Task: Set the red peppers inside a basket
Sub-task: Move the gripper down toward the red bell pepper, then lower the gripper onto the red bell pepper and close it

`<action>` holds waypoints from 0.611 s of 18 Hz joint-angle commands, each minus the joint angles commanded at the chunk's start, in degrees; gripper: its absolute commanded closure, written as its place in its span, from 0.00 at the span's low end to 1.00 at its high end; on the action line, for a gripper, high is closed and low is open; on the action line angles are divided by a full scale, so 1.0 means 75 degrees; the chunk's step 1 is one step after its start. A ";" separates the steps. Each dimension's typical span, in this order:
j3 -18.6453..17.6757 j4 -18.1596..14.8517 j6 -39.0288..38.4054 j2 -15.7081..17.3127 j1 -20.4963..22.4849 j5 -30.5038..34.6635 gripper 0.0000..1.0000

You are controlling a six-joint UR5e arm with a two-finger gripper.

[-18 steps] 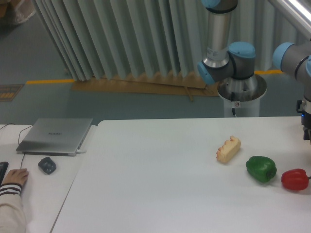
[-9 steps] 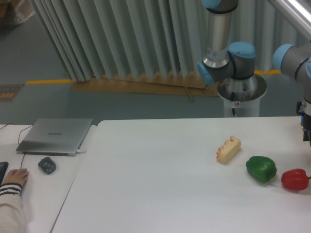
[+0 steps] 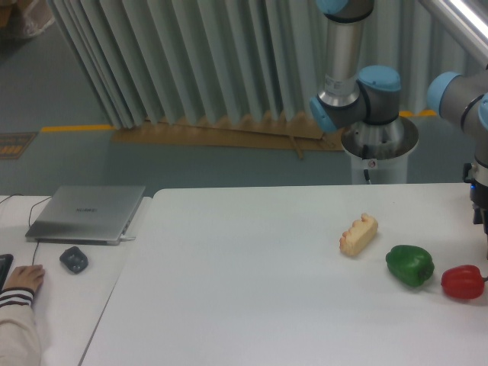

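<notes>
I see the red pepper (image 3: 463, 281) at the lower right of the frame, lying on the white table (image 3: 252, 282) very near the right edge of the picture. Its glossy skin is round and lobed, and nothing touches it. Just to the left of it, close but apart, lies the green pepper (image 3: 409, 264). Further up and left from the green one is the beige ridged bread-like piece (image 3: 358, 234), lying at a slant, well apart from the red pepper.

My arm (image 3: 457, 95) enters from the upper right. Its grey links and blue joints go down along the right border, and the dark wrist part is cut by the frame edge above the red pepper. The gripper itself is outside the picture, so I cannot tell how wide its fingers are or if they hold anything. The arm base (image 3: 379, 145) stands behind the table, in the upper right area.

At the left side of the frame, on a second table surface (image 3: 69, 297), there is a closed grey laptop (image 3: 86, 213), and below it a dark mouse (image 3: 74, 259). At the lower left corner a person's hand (image 3: 23, 278) with a striped sleeve rests on this surface.

I see no basket in this view.
</notes>
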 joint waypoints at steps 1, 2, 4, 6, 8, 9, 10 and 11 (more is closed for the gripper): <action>0.0000 0.0000 0.0000 0.0000 0.0000 0.0000 0.00; 0.0000 0.0012 -0.0012 0.0000 0.0000 0.0000 0.00; 0.0035 0.0023 -0.0093 -0.0128 -0.0012 -0.0012 0.00; 0.0082 0.0105 -0.0141 -0.0281 -0.0186 0.0000 0.00; 0.0082 0.0152 -0.0129 -0.0363 -0.0246 0.0000 0.00; 0.0082 0.0164 -0.0129 -0.0421 -0.0258 0.0000 0.00; 0.0094 0.0164 -0.0129 -0.0515 -0.0374 0.0000 0.00; 0.0105 0.0187 -0.0141 -0.0562 -0.0468 0.0000 0.00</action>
